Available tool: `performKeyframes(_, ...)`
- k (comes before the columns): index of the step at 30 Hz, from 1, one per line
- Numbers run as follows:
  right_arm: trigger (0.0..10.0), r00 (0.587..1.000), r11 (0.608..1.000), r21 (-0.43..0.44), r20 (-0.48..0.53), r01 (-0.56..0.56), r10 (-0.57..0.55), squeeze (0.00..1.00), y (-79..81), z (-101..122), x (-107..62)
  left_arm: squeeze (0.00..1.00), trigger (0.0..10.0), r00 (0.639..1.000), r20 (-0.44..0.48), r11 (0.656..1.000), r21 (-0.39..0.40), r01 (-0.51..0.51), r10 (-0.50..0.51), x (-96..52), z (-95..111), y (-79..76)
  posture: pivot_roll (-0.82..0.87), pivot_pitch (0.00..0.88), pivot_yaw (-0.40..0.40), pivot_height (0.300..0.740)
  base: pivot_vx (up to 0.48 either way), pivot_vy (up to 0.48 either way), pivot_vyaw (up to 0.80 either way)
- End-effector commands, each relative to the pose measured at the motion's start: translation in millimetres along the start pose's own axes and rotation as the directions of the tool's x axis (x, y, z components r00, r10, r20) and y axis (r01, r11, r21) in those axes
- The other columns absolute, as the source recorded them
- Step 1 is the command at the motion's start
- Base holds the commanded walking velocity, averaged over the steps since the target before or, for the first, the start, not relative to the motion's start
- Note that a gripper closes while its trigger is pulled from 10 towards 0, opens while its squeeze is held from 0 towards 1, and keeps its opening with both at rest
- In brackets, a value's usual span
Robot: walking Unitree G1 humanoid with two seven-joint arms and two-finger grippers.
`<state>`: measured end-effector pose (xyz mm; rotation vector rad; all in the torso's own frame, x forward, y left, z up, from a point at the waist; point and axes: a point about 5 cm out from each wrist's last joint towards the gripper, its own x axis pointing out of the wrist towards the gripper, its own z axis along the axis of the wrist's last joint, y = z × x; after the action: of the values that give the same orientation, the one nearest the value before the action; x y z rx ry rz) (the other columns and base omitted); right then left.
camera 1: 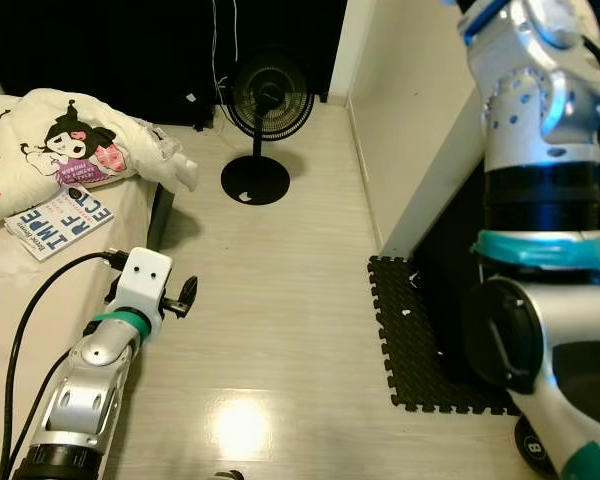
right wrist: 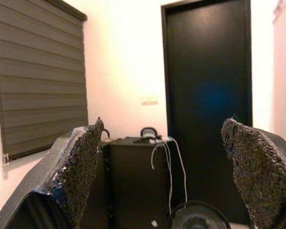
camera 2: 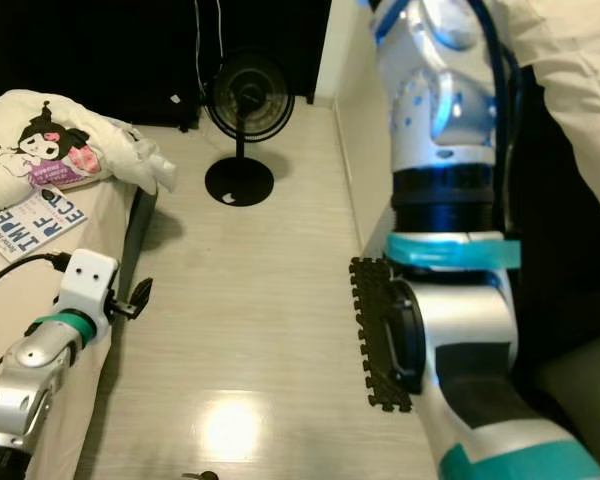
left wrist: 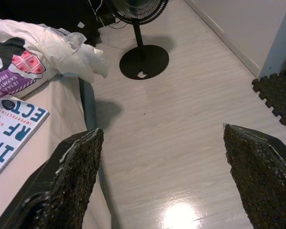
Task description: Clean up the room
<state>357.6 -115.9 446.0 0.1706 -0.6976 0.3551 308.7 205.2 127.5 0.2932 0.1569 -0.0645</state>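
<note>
A white book with blue lettering (camera 1: 58, 222) lies on the beige bed (camera 1: 20, 300) at my left. Beside it rests a cream pillow printed with a cartoon character (camera 1: 75, 140). My left gripper (camera 1: 183, 296) hovers over the bed's edge, and the left wrist view shows it (left wrist: 164, 162) open and holding nothing, with the book (left wrist: 9, 133) off to one side. My right arm (camera 1: 540, 150) is raised high at the right. Its gripper (right wrist: 162, 167) is open and empty, pointing across the room towards a black door (right wrist: 207, 95).
A black standing fan (camera 1: 265, 110) stands on the pale wood floor at the back. A black foam mat (camera 1: 420, 340) lies by the white wall corner on the right. Window blinds (right wrist: 38, 76) and a dark cabinet with cables (right wrist: 138, 181) face the right wrist.
</note>
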Motion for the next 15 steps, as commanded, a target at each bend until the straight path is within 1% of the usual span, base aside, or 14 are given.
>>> performKeyframes(1,10.0,0.998,0.999,-0.011,-0.058,0.036,-0.037,0.0,-8.9,-19.1,-15.5,0.0,10.0,1.0,-0.027,1.0,-0.011,0.006,-0.006,-4.3,-7.4,0.4,0.2,0.113,0.001,0.74,0.0,0.0,0.0)
performKeyframes(2,10.0,0.991,0.998,-0.029,-0.118,0.056,-0.059,0.0,-12.4,-39.5,-29.8,0.0,10.0,0.999,-0.035,1.0,-0.01,0.007,-0.007,-6.0,-9.9,0.2,0.2,0.108,0.003,0.74,0.0,0.0,0.0)
performKeyframes(3,10.0,0.991,0.998,-0.029,-0.118,0.056,-0.059,0.0,-12.4,-39.5,-29.8,0.0,10.0,0.999,-0.035,1.0,-0.01,0.007,-0.007,-6.0,-9.9,0.2,0.2,0.108,0.003,0.74,0.0,0.0,0.0)
performKeyframes(5,10.0,0.979,0.996,-0.048,-0.186,0.078,-0.086,0.0,-15.5,-63.4,-49.1,0.0,10.0,0.999,-0.046,1.0,-0.009,0.008,-0.009,-8.8,-13.3,-0.2,0.2,0.103,0.005,0.74,0.0,0.0,0.0)
performKeyframes(6,10.0,0.979,0.996,-0.048,-0.186,0.078,-0.086,0.0,-15.5,-63.4,-49.1,0.0,10.0,0.999,-0.046,1.0,-0.009,0.008,-0.009,-8.8,-13.3,-0.2,0.2,0.103,0.005,0.74,0.0,0.0,0.0)
performKeyframes(7,10.0,0.965,0.994,-0.049,-0.24,0.094,-0.103,0.0,-17.2,-82.5,-64.8,0.0,10.0,0.998,-0.055,1.0,-0.008,0.008,-0.009,-11.0,-16.7,-0.5,0.2,0.101,0.008,0.74,0.0,0.0,0.0)
performKeyframes(8,10.0,0.965,0.994,-0.049,-0.24,0.094,-0.103,0.0,-17.2,-82.5,-64.8,0.0,10.0,0.998,-0.055,1.0,-0.008,0.008,-0.009,-11.0,-16.7,-0.5,0.2,0.101,0.008,0.74,0.0,0.0,0.0)
performKeyframes(9,10.0,0.94,0.992,-0.046,-0.317,0.118,-0.126,0.0,-19.3,-108.1,-86.2,0.0,10.0,0.998,-0.066,1.0,-0.005,0.009,-0.009,-13.3,-21.0,-1.2,0.19,0.093,0.012,0.74,0.0,0.0,0.0)
performKeyframes(11,10.0,0.94,0.992,-0.046,-0.317,0.118,-0.126,0.0,-19.3,-108.1,-86.2,0.0,10.0,0.998,-0.066,1.0,-0.005,0.009,-0.009,-13.3,-21.0,-1.2,0.19,0.093,0.012,0.74,0.0,0.0,0.0)
performKeyframes(12,10.0,0.91,0.989,-0.054,-0.387,0.139,-0.149,0.0,-20.1,-130.1,-108.5,0.0,10.0,0.997,-0.077,1.0,-0.004,0.008,-0.009,-16.1,-25.4,-2.1,0.19,0.092,0.014,0.74,0.0,0.0,0.0)
performKeyframes(13,10.0,0.871,0.986,-0.076,-0.462,0.146,-0.165,0.0,-20.1,-151.3,-131.9,0.0,10.0,0.996,-0.087,1.0,-0.005,0.008,-0.008,-18.3,-29.5,-3.7,0.18,0.091,0.015,0.74,0.0,0.0,0.0)
performKeyframes(14,10.0,0.822,0.985,-0.125,-0.545,0.118,-0.168,0.0,-17.4,-175.6,-163.8,0.0,10.0,0.995,-0.097,1.0,-0.007,0.004,-0.005,-21.9,-35.7,-6.7,0.18,0.083,0.015,0.74,0.0,0.0,0.0)
performKeyframes(15,10.0,0.822,0.985,-0.125,-0.545,0.118,-0.168,0.0,-17.4,-175.6,-163.8,0.0,10.0,0.995,-0.097,1.0,-0.007,0.004,-0.005,-21.9,-35.7,-6.7,0.18,0.083,0.015,0.74,0.0,0.0,0.0)
